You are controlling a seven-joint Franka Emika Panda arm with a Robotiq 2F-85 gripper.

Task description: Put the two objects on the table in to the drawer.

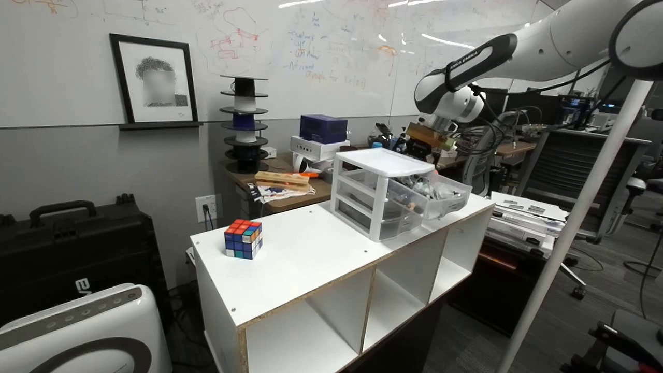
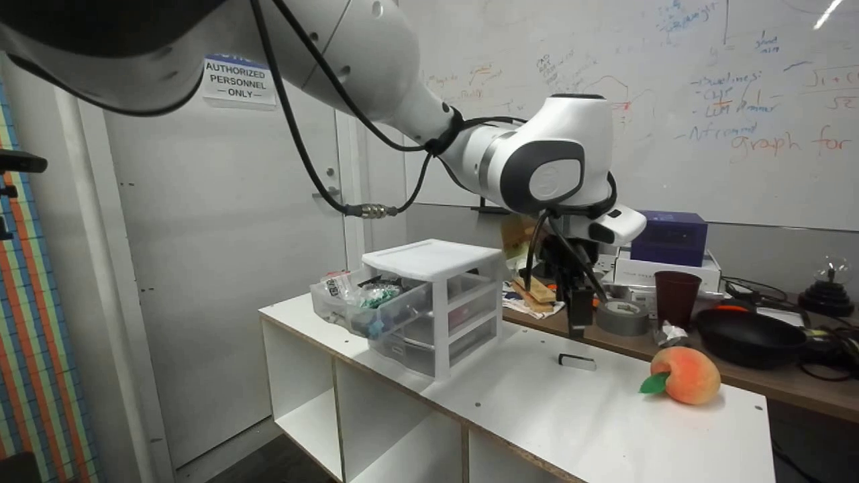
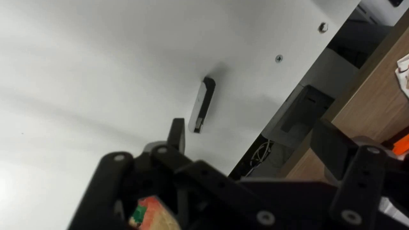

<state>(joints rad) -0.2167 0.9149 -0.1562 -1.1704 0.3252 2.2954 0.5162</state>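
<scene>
On the white table (image 2: 537, 429) lie a small black-and-silver stick (image 2: 577, 362) and a peach (image 2: 691, 379) with a green leaf. The wrist view shows the stick (image 3: 202, 103) above the left finger and part of the peach (image 3: 156, 215) behind the gripper linkage. An exterior view instead shows a colored cube (image 1: 243, 238) on the table (image 1: 290, 274). The clear top drawer (image 1: 450, 204) is pulled out and holds bagged items; the drawer (image 2: 402, 312) also shows there. My gripper (image 3: 255, 140) is open and empty; it hangs above the table (image 2: 578, 318) near the stick.
The white drawer frame (image 2: 439, 315) stands on the table beside the gripper. A brown desk (image 2: 758, 386) behind bears a black pan (image 2: 751, 335), a tape roll (image 2: 623, 318), a dark red cup (image 2: 676, 295) and a purple box (image 2: 670, 238). A gap separates table and desk.
</scene>
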